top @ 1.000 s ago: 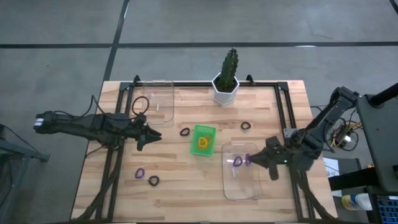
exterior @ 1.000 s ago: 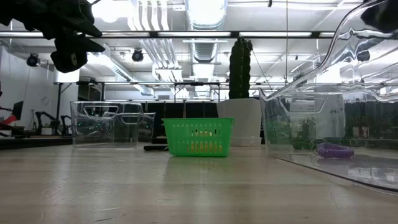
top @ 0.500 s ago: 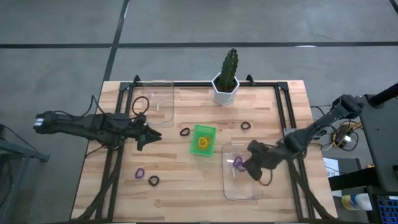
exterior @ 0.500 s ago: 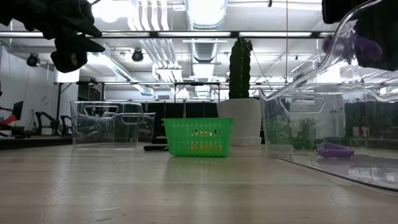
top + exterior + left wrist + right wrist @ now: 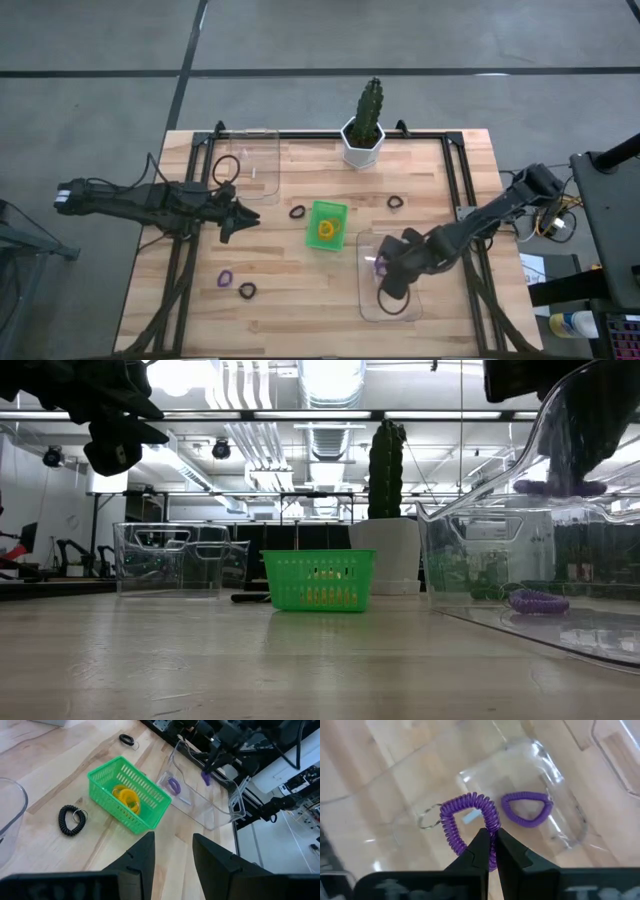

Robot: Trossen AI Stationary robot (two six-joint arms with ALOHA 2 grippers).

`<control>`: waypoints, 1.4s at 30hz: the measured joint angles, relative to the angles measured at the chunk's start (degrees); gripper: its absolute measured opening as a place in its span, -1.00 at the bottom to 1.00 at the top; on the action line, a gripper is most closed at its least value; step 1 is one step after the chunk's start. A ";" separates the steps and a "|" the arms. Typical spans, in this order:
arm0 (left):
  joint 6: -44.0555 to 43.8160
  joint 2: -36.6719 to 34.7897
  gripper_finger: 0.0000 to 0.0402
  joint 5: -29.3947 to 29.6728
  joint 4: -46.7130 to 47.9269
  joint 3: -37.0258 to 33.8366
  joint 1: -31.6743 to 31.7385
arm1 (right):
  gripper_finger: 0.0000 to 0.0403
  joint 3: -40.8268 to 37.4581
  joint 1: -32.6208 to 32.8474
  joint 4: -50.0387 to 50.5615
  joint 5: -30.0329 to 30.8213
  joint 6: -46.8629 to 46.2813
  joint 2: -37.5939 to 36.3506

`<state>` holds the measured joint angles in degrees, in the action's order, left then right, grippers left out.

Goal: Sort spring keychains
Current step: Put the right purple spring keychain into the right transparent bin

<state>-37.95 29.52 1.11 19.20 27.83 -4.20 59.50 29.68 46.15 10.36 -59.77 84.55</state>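
My right gripper (image 5: 491, 841) is shut on a purple spring keychain (image 5: 467, 812), which it holds over the clear bin (image 5: 390, 305) at the table's near right. A second purple keychain (image 5: 526, 809) lies on that bin's floor. The green bin (image 5: 327, 225) at the table's middle holds a yellow keychain (image 5: 125, 797). Black keychains (image 5: 297, 212) (image 5: 397, 203) (image 5: 247, 291) and a purple one (image 5: 225, 278) lie on the wood. My left gripper (image 5: 172, 855) hovers open above the table's left half, touching nothing. My right gripper pinches the purple keychain's coil (image 5: 490, 826) at one spot between its two fingertips. The fingers come from above, slanting steeply down. The loop sticks out past the fingertips, its small metal ring (image 5: 427, 820) at the far end, clear of the bin's floor (image 5: 600, 635).
A potted cactus (image 5: 364, 130) stands at the far edge. Another clear bin (image 5: 250, 165) sits at the far left with a black loop (image 5: 227, 168) at its left side. Black frame rails (image 5: 455, 180) run along both table sides.
My right gripper, still shut on the purple keychain, has moved toward the table's left and downward over the clear bin. It has tipped from nearly level to pointing steeply down. The keychain has come down with it.
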 joint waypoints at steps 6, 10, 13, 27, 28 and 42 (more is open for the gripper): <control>0.00 0.00 -0.38 0.00 0.11 0.00 0.01 | -0.94 1.27 -0.38 0.17 0.05 2.54 3.32; 0.02 0.00 -0.38 0.00 0.26 0.00 0.01 | -0.94 0.42 -0.98 0.29 0.04 2.33 4.25; 0.02 0.00 -0.38 0.00 0.28 0.00 0.00 | -0.94 -0.53 -1.29 0.21 -0.04 2.16 4.68; 0.28 0.00 -0.38 0.00 0.35 0.00 0.02 | -0.91 -1.99 -2.33 -0.13 -0.05 3.22 5.07; 0.45 0.00 -0.38 0.00 0.35 0.00 0.02 | -0.89 -1.99 -2.35 -0.11 -0.05 3.26 5.07; 0.90 0.00 -0.38 0.00 0.39 0.00 0.00 | -0.60 -2.05 -2.35 -0.15 0.06 3.35 5.07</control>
<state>-37.06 29.52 1.10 19.59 27.83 -4.20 57.45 27.33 46.00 10.41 -56.42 89.62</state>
